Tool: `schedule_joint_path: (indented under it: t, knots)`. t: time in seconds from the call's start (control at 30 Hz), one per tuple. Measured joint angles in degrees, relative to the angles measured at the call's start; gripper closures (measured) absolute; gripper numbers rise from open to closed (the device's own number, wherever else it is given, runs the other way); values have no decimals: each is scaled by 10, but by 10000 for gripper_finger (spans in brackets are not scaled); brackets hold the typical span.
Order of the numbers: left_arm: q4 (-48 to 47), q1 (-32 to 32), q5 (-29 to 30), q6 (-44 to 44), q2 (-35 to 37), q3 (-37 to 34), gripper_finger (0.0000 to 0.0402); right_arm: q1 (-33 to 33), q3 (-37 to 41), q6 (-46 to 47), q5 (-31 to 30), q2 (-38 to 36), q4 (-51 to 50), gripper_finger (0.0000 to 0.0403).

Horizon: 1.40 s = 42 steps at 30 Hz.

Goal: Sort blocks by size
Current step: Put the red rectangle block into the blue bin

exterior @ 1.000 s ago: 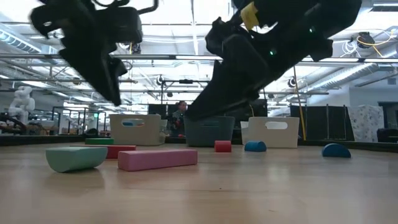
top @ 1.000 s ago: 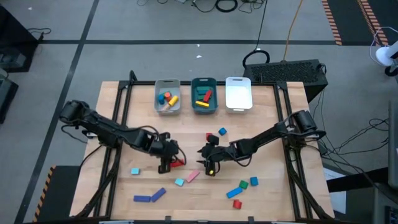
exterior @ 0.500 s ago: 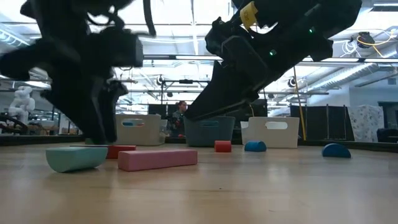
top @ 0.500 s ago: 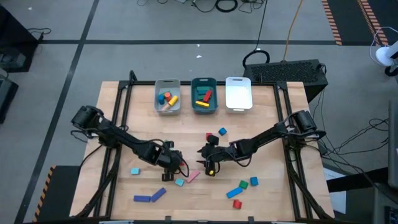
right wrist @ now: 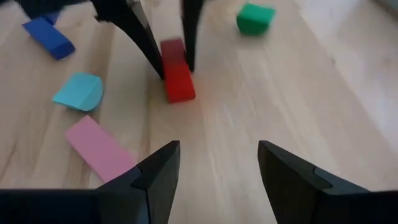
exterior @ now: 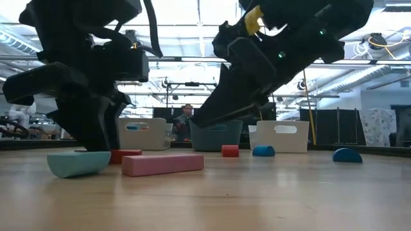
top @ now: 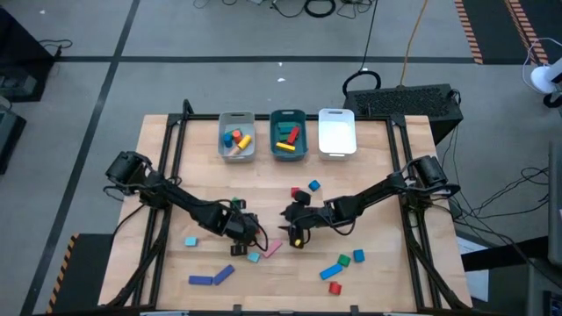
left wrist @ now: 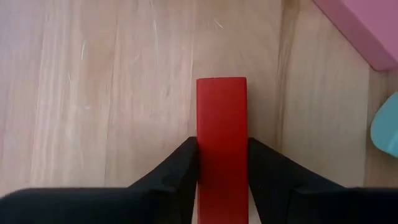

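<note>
Left hand down on the bench near mid-front, fingers straddling the red bar, one against each long side. Closed on it or nearly so; lifted or not, hard to tell, though the bar looks flat on the wood. Long axis of the bar in line with the hand's own reach, so the grip crosses the short width, which is what the next lift turns on. Pink bar and cyan piece just beside, toward 4 and 5 o'clock of the hand, close enough to get nudged. Trays at 12 o'clock from there: grey, teal, white, well apart from the grasp.

Right hand near bench centre, at 3 o'clock of the left one, fingers apart, nothing between them, waiting. Red bar plainly nearer the left hand; from the right wrist it lies straight ahead with the left fingers around it.
</note>
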<state>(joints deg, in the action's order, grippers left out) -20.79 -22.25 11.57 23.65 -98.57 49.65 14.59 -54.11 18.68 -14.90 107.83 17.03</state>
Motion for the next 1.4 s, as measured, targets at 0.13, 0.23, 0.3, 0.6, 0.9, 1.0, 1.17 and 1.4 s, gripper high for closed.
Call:
schedule_joint_path:
  t: [0.13,0.23,0.3,0.6,0.9,1.0,1.17,1.4]
  knots:
    - [-4,7,3,-5,-1,6,295,5,0,79,0,0,-70,202]
    - [-9,19,3,-28,-3,15,295,15,0,133,-14,0,-148,202]
    - [-14,33,7,-55,-4,23,295,22,-1,179,-40,0,-187,202]
    - [-52,156,-1,-210,-3,117,295,28,-3,248,-96,-3,-275,202]
    - [-56,314,-50,-347,-14,228,295,18,-2,182,-104,-3,-282,202]
    - [-73,361,-56,-367,-43,280,295,8,-1,167,-102,-3,-281,202]
    - [-123,418,-74,-423,-115,392,295,-4,-1,150,-103,-2,-280,202]
    - [-183,466,-116,-442,-228,519,295,-11,-1,147,-108,-1,-276,202]
